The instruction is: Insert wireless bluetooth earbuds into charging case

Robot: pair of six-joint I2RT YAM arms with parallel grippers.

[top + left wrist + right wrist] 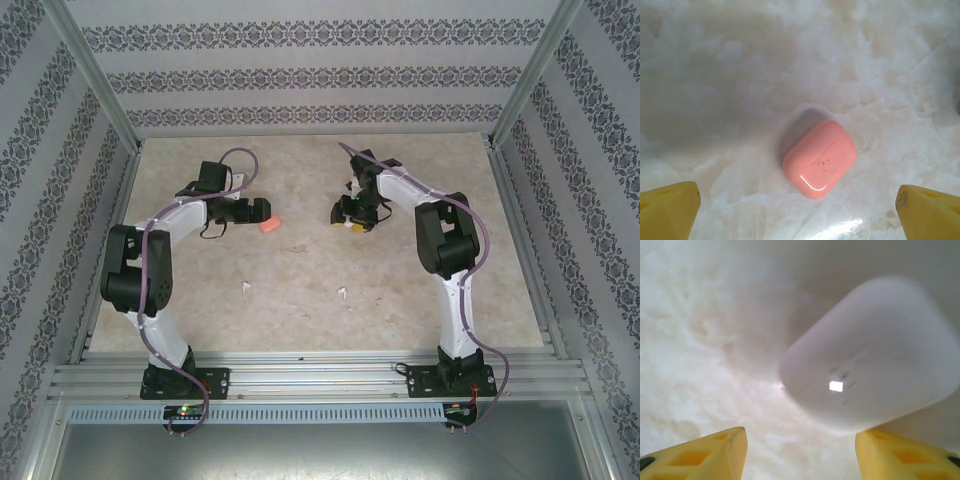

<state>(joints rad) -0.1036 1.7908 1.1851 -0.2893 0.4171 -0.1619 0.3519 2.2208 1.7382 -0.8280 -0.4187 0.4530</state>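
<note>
One white earbud (246, 288) lies loose on the bench (420, 290), toward the near edge. A second earbud (342, 293) lies to its right, well apart. Both are too small for detail. Farther in, the left claw (797, 212) hangs wide open above the closed pink case (820, 159), holding nothing. The right claw (800, 452) is only part open and empty. The white case (875, 360), blurred, lies just ahead; contact with its right finger cannot be told.
</note>
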